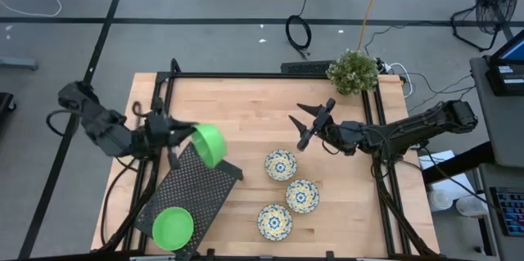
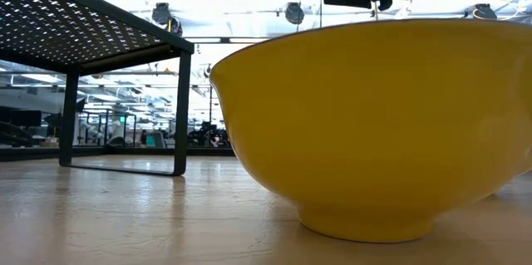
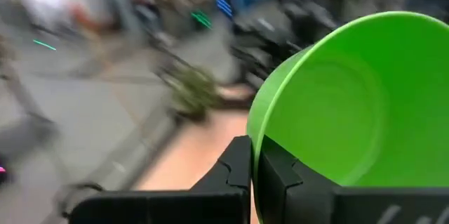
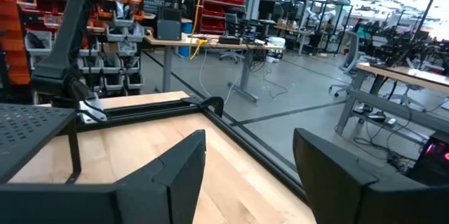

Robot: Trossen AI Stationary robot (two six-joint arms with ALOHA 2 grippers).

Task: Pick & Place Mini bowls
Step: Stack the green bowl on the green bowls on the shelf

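My left gripper [image 1: 185,137] is shut on a plain green mini bowl [image 1: 209,145], held above the far end of the black mesh tray [image 1: 192,189]. A second green bowl [image 1: 173,227] rests on its base on the tray's near end. Three white patterned bowls [image 1: 281,164] [image 1: 302,195] [image 1: 275,221] stand on the wooden table right of the tray. One of them fills the low view with its yellow outer wall [image 2: 374,124]. My right gripper [image 1: 307,127] hangs open above the table, beyond the patterned bowls, with nothing between its fingers [image 4: 189,171]. My left gripper pinches the green bowl's rim [image 3: 257,136], one finger [image 3: 280,175] inside the bowl and one [image 3: 237,171] outside. The fingers come about level from the table's left side. The bowl is lifted clear of the tray and tipped on its side.
A potted plant [image 1: 354,71] stands at the table's far right. Black frame rails [image 1: 246,75] run along the far edge and both sides. The mesh tray stands on legs [image 2: 181,111]. Bare wood lies between the tray and the patterned bowls.
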